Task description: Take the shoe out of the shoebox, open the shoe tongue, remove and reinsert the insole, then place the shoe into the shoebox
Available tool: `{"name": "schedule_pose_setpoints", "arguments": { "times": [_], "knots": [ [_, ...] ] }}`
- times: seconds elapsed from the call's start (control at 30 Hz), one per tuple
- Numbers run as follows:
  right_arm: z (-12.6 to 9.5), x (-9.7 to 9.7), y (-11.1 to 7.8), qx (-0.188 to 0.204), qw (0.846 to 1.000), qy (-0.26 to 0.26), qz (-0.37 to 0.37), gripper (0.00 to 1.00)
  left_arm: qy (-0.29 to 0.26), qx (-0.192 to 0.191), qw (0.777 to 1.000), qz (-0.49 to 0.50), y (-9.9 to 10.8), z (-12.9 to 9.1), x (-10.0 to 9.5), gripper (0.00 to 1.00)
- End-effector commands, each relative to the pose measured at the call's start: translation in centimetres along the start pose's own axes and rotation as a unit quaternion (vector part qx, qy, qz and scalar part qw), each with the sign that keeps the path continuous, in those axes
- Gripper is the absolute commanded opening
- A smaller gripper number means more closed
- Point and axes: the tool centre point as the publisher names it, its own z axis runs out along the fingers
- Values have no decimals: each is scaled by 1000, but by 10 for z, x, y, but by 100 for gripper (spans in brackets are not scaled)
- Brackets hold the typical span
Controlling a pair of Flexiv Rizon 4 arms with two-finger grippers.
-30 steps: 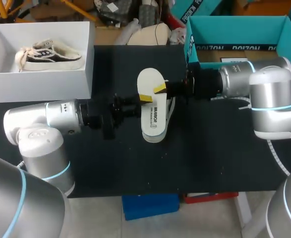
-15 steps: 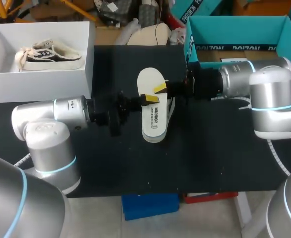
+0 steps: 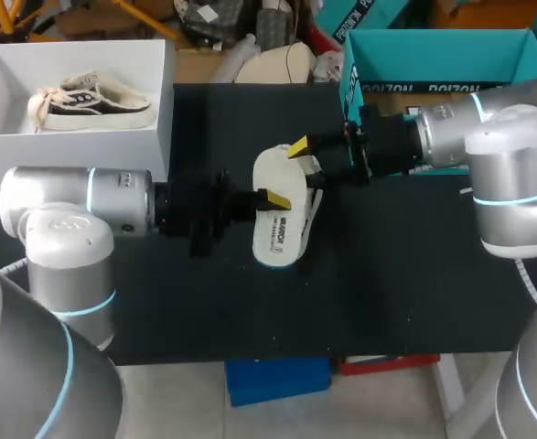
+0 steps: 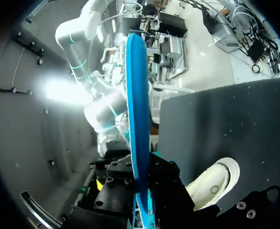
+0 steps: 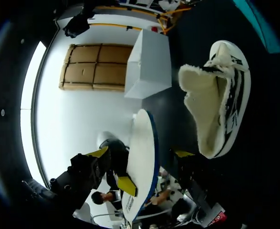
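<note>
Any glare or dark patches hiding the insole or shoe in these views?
Head view: even light, white foam insole clear against black table mat. Left wrist view: glare patch beside the insole, not on it. Right wrist view: bright washed background, fleece-lined shoe readable.

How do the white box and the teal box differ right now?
The white box sits far left, the teal box far right. The white box holds a laced shoe; the teal box shows none, though the right arm hides its near part. Both are open-topped.
</note>
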Motion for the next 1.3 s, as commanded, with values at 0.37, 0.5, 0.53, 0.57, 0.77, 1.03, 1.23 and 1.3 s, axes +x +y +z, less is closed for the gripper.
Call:
{"name": "schedule_pose_setpoints", "arguments": {
  "times": [0.37,0.5,0.53,0.57,0.77,1.03,1.23,1.3],
  "knots": [
    [-31,25,-52,-86,978,-176,-67,100,162,79,984,3,-49,-45,10,0],
    [-31,25,-52,-86,978,-176,-67,100,162,79,984,3,-49,-45,10,0],
    [-31,25,-52,-86,978,-176,-67,100,162,79,984,3,-49,-45,10,0],
    [-31,25,-52,-86,978,-176,-67,100,162,79,984,3,-49,-45,10,0],
    [-31,25,-52,-86,978,-176,-67,100,162,79,984,3,-49,-45,10,0],
    [-37,13,-68,-86,971,-190,-114,100,81,189,968,-140,-78,-52,8,0],
    [-42,1,-87,-80,968,-202,-126,100,86,223,955,-176,-90,-53,9,0],
    [-46,-2,-93,-79,966,-209,-129,100,96,232,951,-180,-95,-54,9,0]
  ]
}}
